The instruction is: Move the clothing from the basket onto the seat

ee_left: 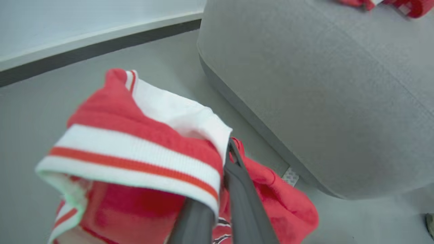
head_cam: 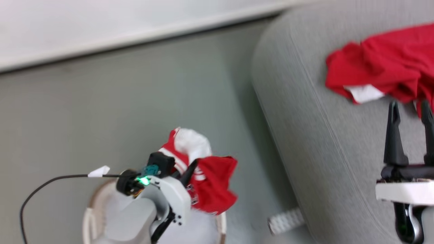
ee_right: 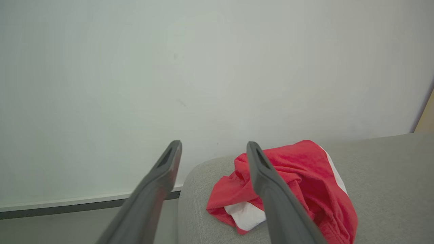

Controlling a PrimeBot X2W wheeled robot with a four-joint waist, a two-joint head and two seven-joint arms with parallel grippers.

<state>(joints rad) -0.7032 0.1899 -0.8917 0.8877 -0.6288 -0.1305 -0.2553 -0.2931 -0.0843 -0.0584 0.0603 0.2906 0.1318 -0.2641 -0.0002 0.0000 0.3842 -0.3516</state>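
And the left hand (head_cam: 190,171) is clenched on a red garment (head_cam: 210,184) with white striped trim, holding it up above the basket (head_cam: 89,210), which stands on the floor (head_cam: 135,101) beside the seat (head_cam: 305,118). The cloth dangles short of the seat, not touching it. On the seat lies a second red garment (head_cam: 383,64), crumpled, white panel showing. Over the seat, just beside that heap, the right hand (head_cam: 410,112) hovers, fingers spread, gripping nothing
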